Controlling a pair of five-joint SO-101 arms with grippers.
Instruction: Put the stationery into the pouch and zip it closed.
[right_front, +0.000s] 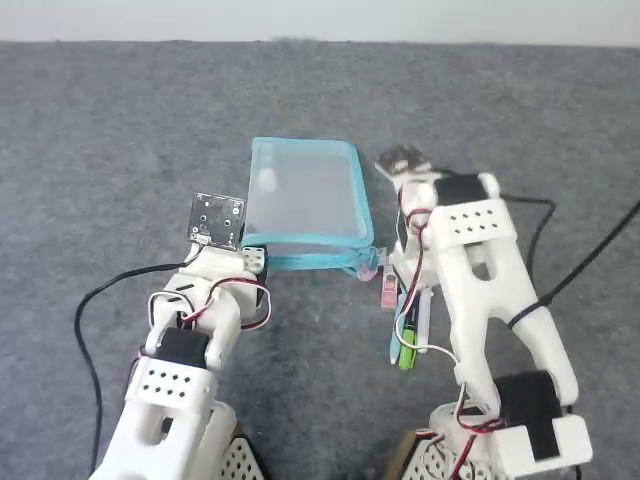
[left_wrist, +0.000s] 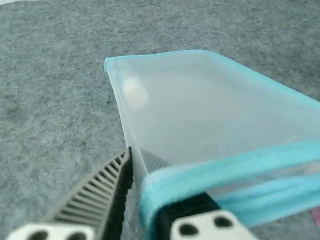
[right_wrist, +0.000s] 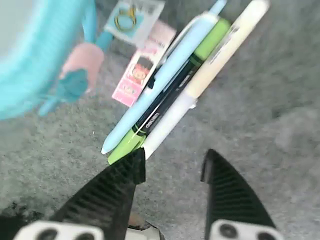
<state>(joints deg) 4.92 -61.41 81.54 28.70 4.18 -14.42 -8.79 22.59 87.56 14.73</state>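
The pouch (right_front: 305, 200) is translucent with teal trim and lies flat mid-table, its zipper edge toward the arms. My left gripper (right_front: 255, 262) is shut on the pouch's near left corner; the teal edge (left_wrist: 165, 182) runs between its fingers (left_wrist: 100, 200). A light blue pen (right_wrist: 165, 75), a green highlighter (right_wrist: 172, 92) and a white pen (right_wrist: 210, 65) lie side by side right of the pouch, the bundle (right_front: 410, 330) partly under the right arm. My right gripper (right_wrist: 172, 165) hangs open just above their near tips, touching nothing.
A pink tag (right_wrist: 142, 70) and a small card with a ring (right_wrist: 132, 17) lie beside the pouch's pink zipper pull (right_wrist: 82, 60). Grey felt (right_front: 120, 130) (right_front: 90, 330) covers the table. Cables trail from both arms.
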